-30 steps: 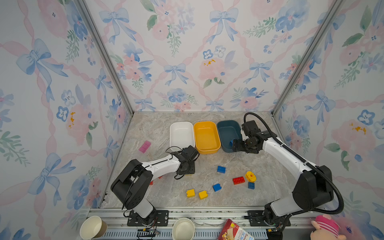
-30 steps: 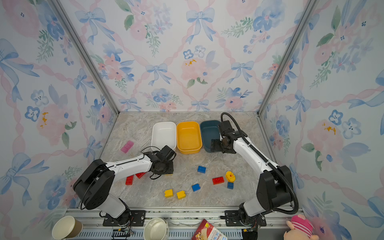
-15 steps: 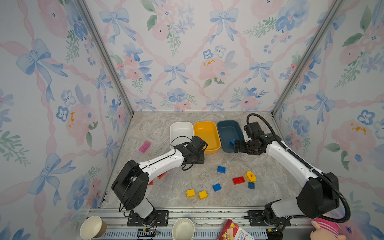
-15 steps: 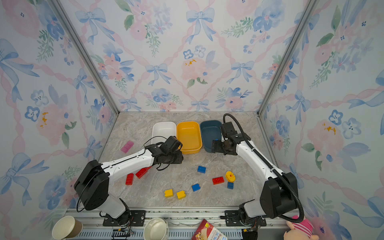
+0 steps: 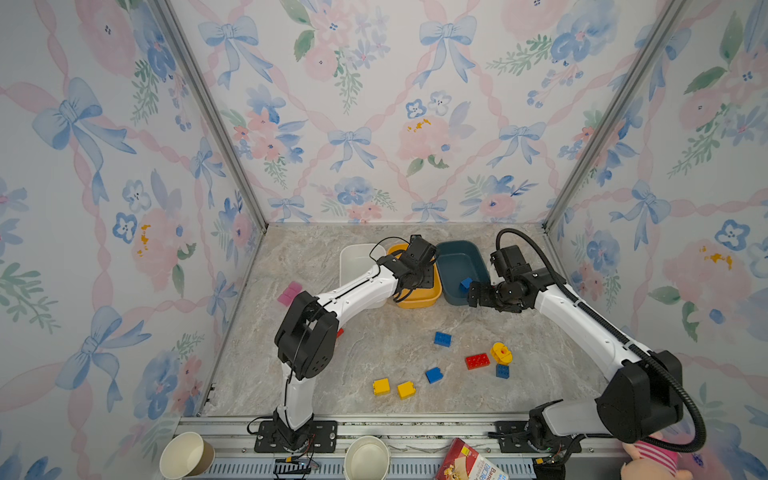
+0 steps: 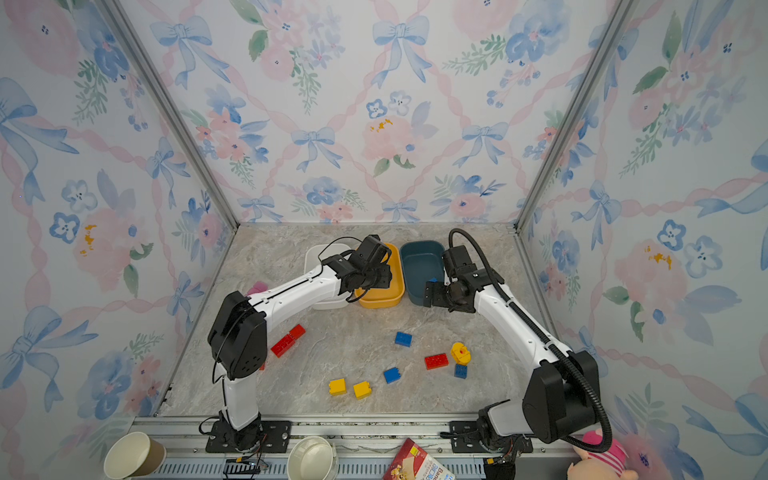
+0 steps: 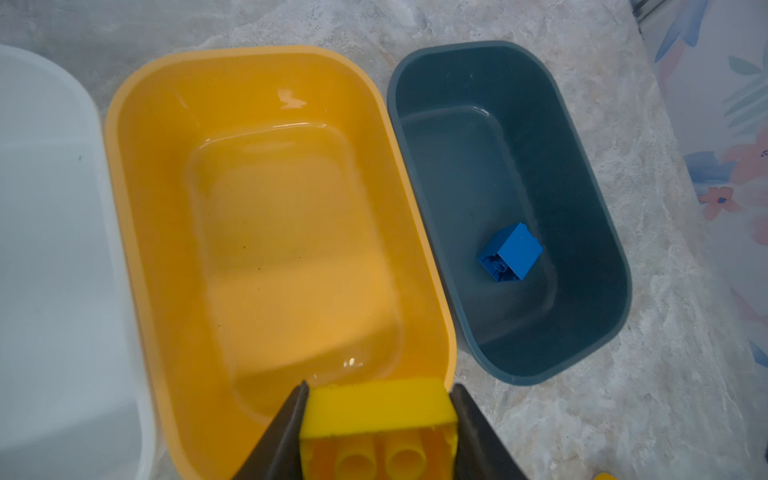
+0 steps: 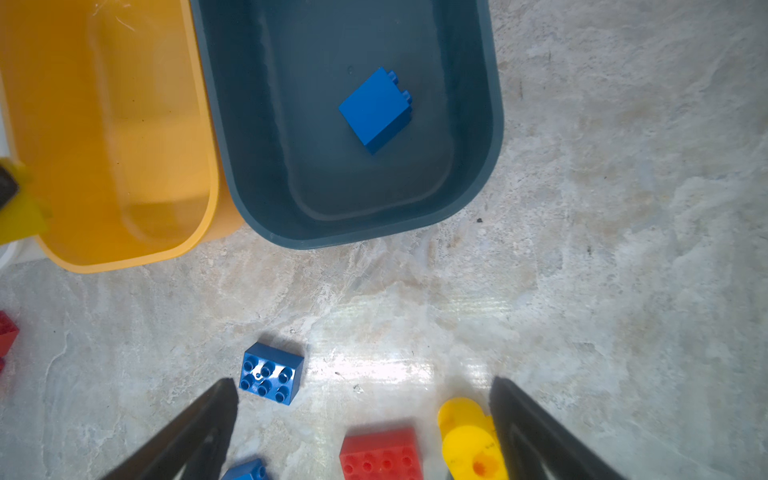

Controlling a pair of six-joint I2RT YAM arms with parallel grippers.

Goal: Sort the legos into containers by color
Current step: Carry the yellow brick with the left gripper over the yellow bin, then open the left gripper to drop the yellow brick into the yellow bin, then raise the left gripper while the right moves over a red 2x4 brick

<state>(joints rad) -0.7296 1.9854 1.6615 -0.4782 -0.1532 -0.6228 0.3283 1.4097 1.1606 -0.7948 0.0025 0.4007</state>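
**Operator:** State of the left end effector (image 7: 380,386)?

**Technician:** Clamped on a yellow brick (image 7: 374,411), one finger on each opposite side wall. In both top views it hangs over the yellow-orange tub (image 7: 137,208). In the left wrist view the brick overlaps that tub's near rim.

**Operator:** Why hold it there?

**Technician:** Judged from the task, the colours match, so this is the release position. A release from over the cavity, not the rim, would keep the brick from bouncing out.

**Operator:** How does the brick point?

**Technician:** Its hollow underside faces the wrist camera and the studs are out of view. Two sockets sit side by side between the fingers, so the long axis appears to run from finger to finger.

**Operator:** And the right end effector (image 8: 363,386)?

**Technician:** Fingers wide apart, nothing between them. It hovers above the worktop (image 5: 374,332), just in front of the teal tub (image 8: 478,166).

**Operator:** What is in that tub?

**Technician:** One blue brick (image 8: 376,110), lying on its side with the studs pointing sideways. The white tub (image 7: 62,208) shows no bricks in its visible part.

**Operator:** What lies nearest the right arm?

**Technician:** A loose blue brick (image 8: 272,372), studs up. A red brick (image 8: 380,455) and a rounded yellow piece (image 8: 469,436) lie close by. The open stance suits a descent onto one of them.
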